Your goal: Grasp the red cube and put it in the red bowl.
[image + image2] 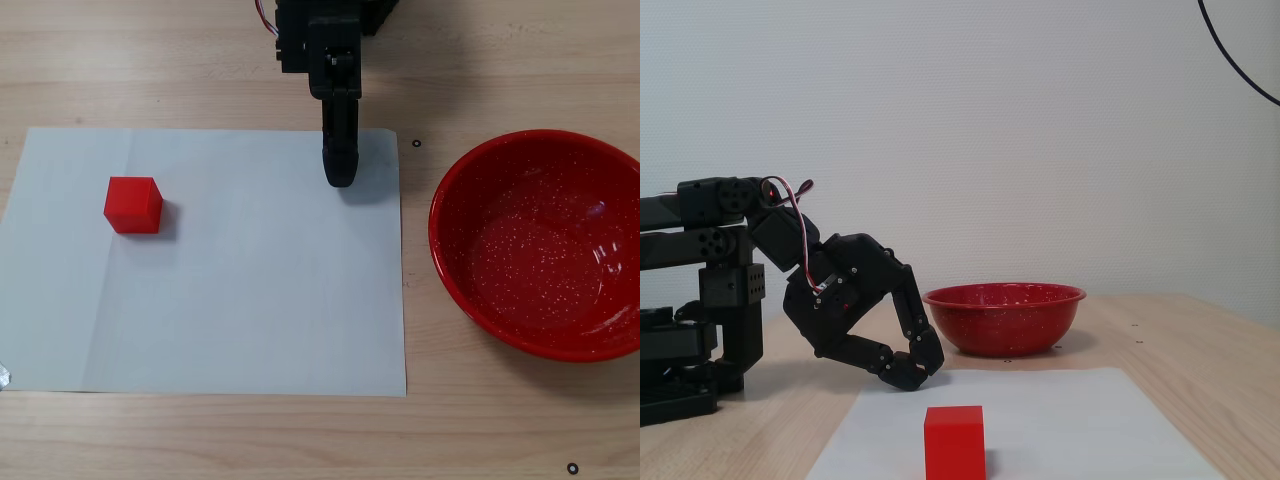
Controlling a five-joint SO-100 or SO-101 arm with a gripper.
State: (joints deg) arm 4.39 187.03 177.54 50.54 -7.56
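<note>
The black fingers (pixel 340 178) are drawn together with nothing between them, their tips (pixel 912 375) hanging low over the far edge of the white sheet of paper (pixel 250 300) in both fixed views. Off to the left in a fixed view, well apart from them, the red cube (pixel 133 205) sits on the paper, upright and alone. The red bowl (pixel 445 250) stands on the wooden counter (pixel 200 440) just beside the paper's right edge, its speckled inside holding nothing.
</note>
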